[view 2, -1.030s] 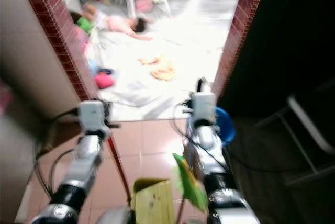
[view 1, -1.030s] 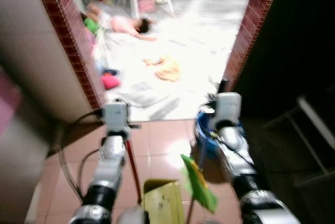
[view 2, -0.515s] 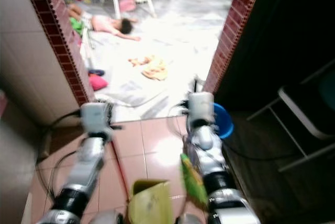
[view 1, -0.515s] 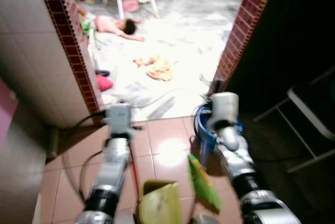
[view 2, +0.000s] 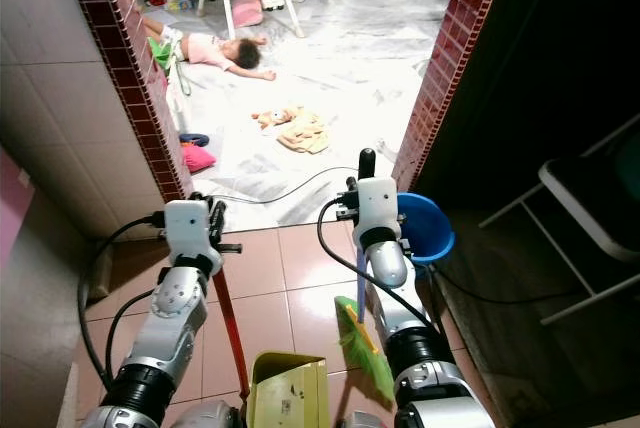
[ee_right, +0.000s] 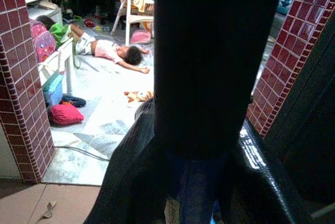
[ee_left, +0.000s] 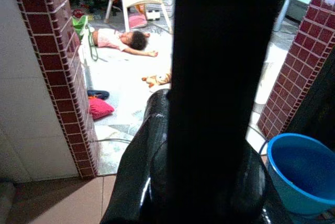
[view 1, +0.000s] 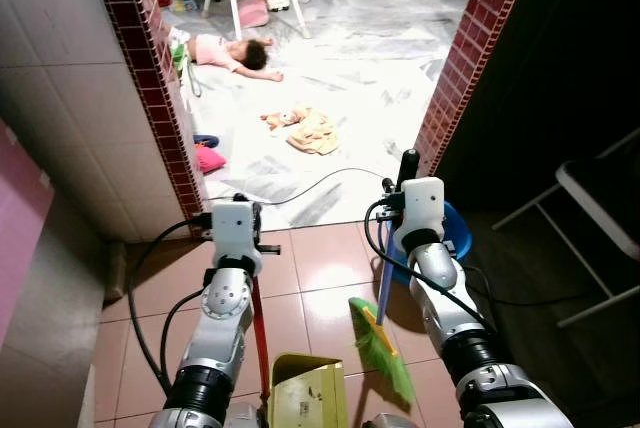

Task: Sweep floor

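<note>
Two arms nearer the doorway now.

Green-bristled broom (view 1: 380, 346) on a blue handle, head angled down over terracotta floor tiles (view 1: 320, 278), yellow-green dustpan (view 1: 305, 393) on a red handle just beside it, upright, low between the arms, well back from the doorway threshold

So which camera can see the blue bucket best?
The right eye view: the blue bucket shows almost whole, beside the right arm by the brick pillar. In the left eye view that arm covers most of it. The left wrist view catches it in a corner; the right wrist view's black fingers hide it.
</note>
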You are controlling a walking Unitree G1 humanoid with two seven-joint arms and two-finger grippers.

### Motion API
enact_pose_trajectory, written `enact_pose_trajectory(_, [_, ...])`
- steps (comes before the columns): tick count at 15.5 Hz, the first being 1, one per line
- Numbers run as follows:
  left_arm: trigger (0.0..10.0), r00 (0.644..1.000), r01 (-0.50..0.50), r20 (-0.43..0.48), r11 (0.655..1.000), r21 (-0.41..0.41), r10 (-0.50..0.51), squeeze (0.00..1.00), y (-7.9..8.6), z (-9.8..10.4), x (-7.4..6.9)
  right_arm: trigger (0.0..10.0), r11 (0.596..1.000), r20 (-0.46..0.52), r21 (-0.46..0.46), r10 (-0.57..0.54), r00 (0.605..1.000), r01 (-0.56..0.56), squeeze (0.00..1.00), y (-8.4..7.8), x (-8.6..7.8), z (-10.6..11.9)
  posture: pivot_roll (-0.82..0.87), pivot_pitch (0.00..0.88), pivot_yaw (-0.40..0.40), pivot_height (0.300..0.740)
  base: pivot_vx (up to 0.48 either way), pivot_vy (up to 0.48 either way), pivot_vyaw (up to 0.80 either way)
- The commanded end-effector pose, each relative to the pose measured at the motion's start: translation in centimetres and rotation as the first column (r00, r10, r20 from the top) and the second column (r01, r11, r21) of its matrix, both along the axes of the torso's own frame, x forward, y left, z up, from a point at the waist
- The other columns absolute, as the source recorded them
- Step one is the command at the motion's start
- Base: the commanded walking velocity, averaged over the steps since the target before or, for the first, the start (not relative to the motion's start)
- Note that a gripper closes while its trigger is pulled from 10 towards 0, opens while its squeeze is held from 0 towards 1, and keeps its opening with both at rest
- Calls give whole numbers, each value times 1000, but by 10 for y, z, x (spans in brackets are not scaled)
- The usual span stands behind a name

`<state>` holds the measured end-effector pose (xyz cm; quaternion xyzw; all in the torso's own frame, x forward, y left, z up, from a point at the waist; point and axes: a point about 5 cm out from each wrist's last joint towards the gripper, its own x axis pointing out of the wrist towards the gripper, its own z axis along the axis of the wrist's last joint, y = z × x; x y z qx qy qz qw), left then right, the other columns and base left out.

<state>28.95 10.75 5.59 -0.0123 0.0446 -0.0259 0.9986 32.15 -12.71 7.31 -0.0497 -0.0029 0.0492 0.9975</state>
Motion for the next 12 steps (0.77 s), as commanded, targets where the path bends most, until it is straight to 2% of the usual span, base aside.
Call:
enact_pose_trajectory(1, [10000, 999, 34, 8, 999, 8, -35, 0, -5, 1, 0, 10000, 1000, 5, 9, -20, 1000, 20, 0, -6, 2, 2, -9, 0, -27, 731, 0, 0, 0])
enact_pose_trajectory(2, [10000, 999, 47, -18, 999, 21, -47, 0, -5, -6, -1, 10000, 999, -4, 17, -29, 1000, 29, 0, -8, 0, -2, -5, 0, -25, 731, 0, 0, 0])
enact_pose_trajectory(4, [10000, 984, 79, -164, 996, 32, -73, 0, -5, -30, -6, 10000, 998, -54, 14, -64, 996, 65, 0, -14, -6, -14, -11, 0, -17, 731, 0, 0, 0])
enact_pose_trajectory(8, [10000, 979, 137, -164, 985, 102, -119, 0, -6, -28, -6, 10000, 993, -68, 5, -117, 991, 118, 0, -27, -9, -17, -28, 0, -1, 731, 0, 0, 0])
enact_pose_trajectory(12, [10000, 972, 162, -187, 983, 84, -144, 0, 2, -34, -12, 10000, 986, -82, 32, -158, 984, 162, 0, -31, -12, -22, -27, 0, 23, 731, 0, 0, 0])
